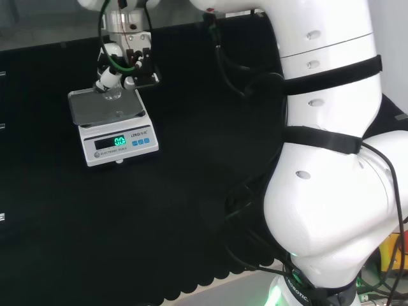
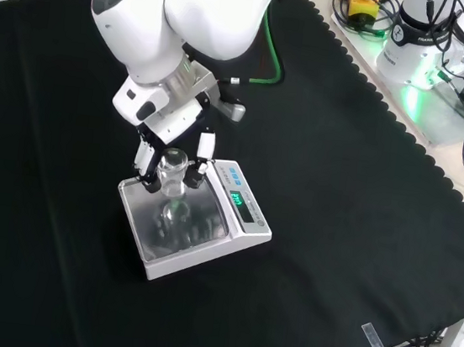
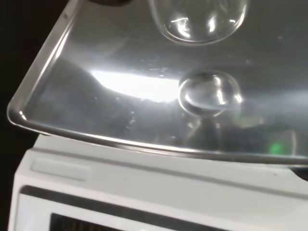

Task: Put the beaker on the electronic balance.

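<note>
Fingers of the hand point down and curl round the clear beaker, holding it upright over the steel pan of the electronic balance; its base hangs just above the pan in the wrist view.
</note>
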{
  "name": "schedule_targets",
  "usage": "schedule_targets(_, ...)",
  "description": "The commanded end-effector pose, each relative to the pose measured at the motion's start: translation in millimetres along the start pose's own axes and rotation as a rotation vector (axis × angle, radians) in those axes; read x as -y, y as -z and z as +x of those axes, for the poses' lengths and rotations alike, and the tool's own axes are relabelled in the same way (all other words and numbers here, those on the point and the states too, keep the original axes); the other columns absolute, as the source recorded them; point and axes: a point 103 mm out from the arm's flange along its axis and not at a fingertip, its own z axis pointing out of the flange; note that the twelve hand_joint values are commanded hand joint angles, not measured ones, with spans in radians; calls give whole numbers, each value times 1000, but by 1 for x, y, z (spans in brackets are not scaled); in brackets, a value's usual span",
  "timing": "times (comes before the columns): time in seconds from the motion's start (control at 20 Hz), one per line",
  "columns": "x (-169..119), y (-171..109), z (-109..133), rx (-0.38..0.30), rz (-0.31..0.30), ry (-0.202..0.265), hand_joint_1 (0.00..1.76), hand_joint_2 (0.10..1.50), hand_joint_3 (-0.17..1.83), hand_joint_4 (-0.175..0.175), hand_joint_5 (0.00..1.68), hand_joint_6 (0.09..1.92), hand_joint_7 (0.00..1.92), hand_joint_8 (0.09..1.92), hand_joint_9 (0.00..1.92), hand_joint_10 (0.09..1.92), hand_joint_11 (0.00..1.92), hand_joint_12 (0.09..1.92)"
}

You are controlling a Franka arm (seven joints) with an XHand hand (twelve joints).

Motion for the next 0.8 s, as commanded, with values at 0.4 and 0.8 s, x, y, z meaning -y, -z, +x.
schedule_targets(0.4, -20, -12, 44, 1, 38, -11, 994, 906, 562, -175, 719, 874, 837, 944, 1409, 454, 1628, 543)
schedule_targets(0.8, -24, -26, 8, -22, 64, -52, 995, 905, 565, -175, 721, 874, 838, 944, 1410, 458, 1630, 542)
